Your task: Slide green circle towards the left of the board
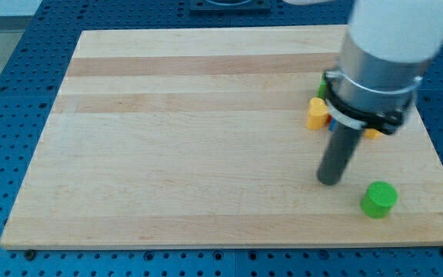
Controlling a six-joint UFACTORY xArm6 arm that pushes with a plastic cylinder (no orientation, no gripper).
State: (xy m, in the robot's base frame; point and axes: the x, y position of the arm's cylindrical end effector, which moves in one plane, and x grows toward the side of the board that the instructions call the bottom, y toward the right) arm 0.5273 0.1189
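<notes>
— Green was the target: the small green circle block (378,199) sat near the pale wooden board's (191,154) five o'clock corner.

— Which step?

— Approach, I judged. My tip (330,181) stood at its ten o'clock, apart, touching nothing; a bare rod, no jaws. I needed to get round to three o'clock, then push.
</notes>
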